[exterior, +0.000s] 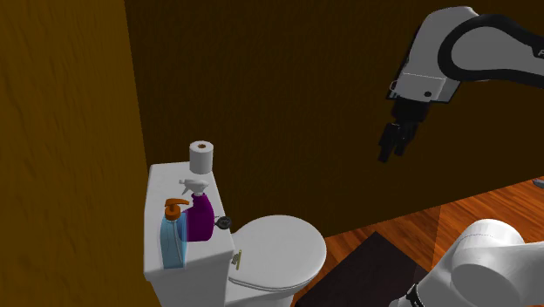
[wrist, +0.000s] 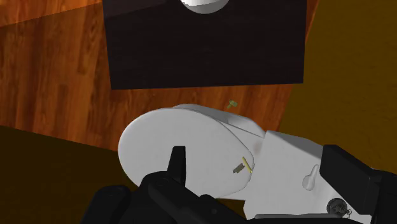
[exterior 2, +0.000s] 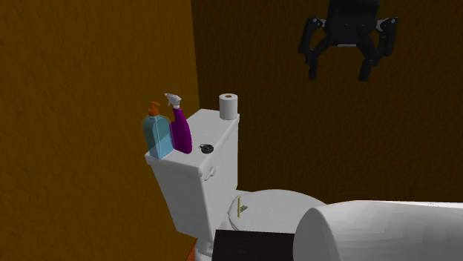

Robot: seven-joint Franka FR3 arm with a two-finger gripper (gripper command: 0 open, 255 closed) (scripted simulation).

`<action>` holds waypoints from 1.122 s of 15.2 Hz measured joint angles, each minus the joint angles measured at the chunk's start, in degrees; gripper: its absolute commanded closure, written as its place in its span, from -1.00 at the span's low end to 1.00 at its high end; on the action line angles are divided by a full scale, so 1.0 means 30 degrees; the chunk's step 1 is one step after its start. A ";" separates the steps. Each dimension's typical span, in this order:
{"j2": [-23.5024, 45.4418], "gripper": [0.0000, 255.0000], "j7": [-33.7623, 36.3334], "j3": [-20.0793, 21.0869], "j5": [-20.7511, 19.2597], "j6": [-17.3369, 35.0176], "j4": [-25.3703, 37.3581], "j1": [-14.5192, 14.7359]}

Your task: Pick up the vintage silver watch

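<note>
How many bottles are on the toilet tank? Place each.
2. The blue bottle with an orange pump stands at one end of the tank; the purple spray bottle next to it, toward the toilet roll. None appears hidden.

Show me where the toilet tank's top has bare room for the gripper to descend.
Bare: the white tank lid between the white toilet-paper roll and the small dark round watch; also the closed white toilet lid. Crowded: the purple spray bottle and blue orange-capped bottle, close beside the watch.

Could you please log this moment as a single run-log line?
stage: pre-grasp | gripper: open, empty, high, far from watch | watch: on tank lid by purple bottle, untouched
</note>
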 measured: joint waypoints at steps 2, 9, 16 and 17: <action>0.0160 -1.00 0.0120 0.0110 0.0123 0.0281 -0.0115 0.0051; 0.2384 -1.00 0.1229 0.1243 0.1384 0.4113 -0.1473 0.0622; 0.6042 -1.00 0.2367 0.2578 0.2528 0.8367 -0.1684 0.1280; 0.6652 -1.00 0.2543 0.2761 0.2640 0.8812 -0.1443 0.1363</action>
